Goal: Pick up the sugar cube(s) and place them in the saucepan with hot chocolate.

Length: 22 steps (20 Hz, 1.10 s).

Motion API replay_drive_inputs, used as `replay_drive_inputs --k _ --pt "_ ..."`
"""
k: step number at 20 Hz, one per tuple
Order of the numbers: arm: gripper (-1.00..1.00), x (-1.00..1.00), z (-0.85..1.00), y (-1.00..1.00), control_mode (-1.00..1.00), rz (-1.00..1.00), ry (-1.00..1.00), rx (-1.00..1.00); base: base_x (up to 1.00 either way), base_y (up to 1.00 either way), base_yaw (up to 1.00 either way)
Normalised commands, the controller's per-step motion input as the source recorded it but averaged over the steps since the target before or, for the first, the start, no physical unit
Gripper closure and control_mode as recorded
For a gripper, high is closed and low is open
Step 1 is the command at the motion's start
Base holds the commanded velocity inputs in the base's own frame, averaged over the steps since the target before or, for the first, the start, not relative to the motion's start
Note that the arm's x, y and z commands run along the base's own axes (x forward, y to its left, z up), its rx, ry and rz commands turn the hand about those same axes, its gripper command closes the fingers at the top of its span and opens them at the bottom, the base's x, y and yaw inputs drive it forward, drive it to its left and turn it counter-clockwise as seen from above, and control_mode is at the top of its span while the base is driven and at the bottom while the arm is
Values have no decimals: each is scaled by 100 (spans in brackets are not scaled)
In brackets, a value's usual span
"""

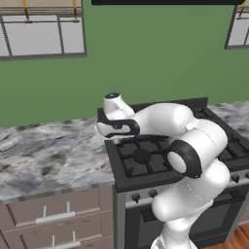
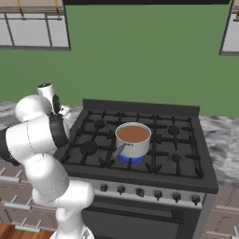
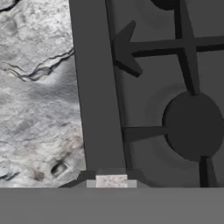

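In the left base view, the white, glossy arm (image 1: 194,146) bends out over the left edge of the black stove (image 1: 146,160), with its wrist above the seam where the stove meets the counter (image 1: 53,155). The counter is grey veined marble over brown drawers (image 1: 58,214) with pale bar handles. From here we cannot tell how the gripper's fingers stand.

In the right base view, the saucepan (image 2: 133,140) stands near the middle of the stove (image 2: 186,163), on the dark cast grates over a blue flame (image 2: 131,159). It is a small, shiny steel cylinder with a short handle pointing front-left, filled with smooth reddish-brown liquid. The arm (image 2: 37,135) rises well to its left.

In the hand view, the gripper (image 3: 111,179) looks straight down on the stove's flat dark rim, with marble on one side and a grate and round burner cap (image 3: 194,127) on the other. The sugar cube (image 3: 111,181), a pale tan-pink speckled block, sits between the two dark finger tips at the bottom, which appear pressed against it from either side.
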Motion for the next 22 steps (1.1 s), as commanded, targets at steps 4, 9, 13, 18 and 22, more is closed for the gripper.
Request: replay_drive_inputs --k 4,9,13,18,22 --pt "100 -39 71 -74 -100 -4 -14 0 0 0 0" --pt "100 -37 67 -79 -100 -3 -11 0 0 0 0" --pt "100 -34 64 -90 -100 -3 -6 0 0 0 0" --pt "100 -35 64 -95 -100 -8 -1 0 0 0 0" --pt "100 -38 63 -89 -100 -12 0 0 0 0 0"
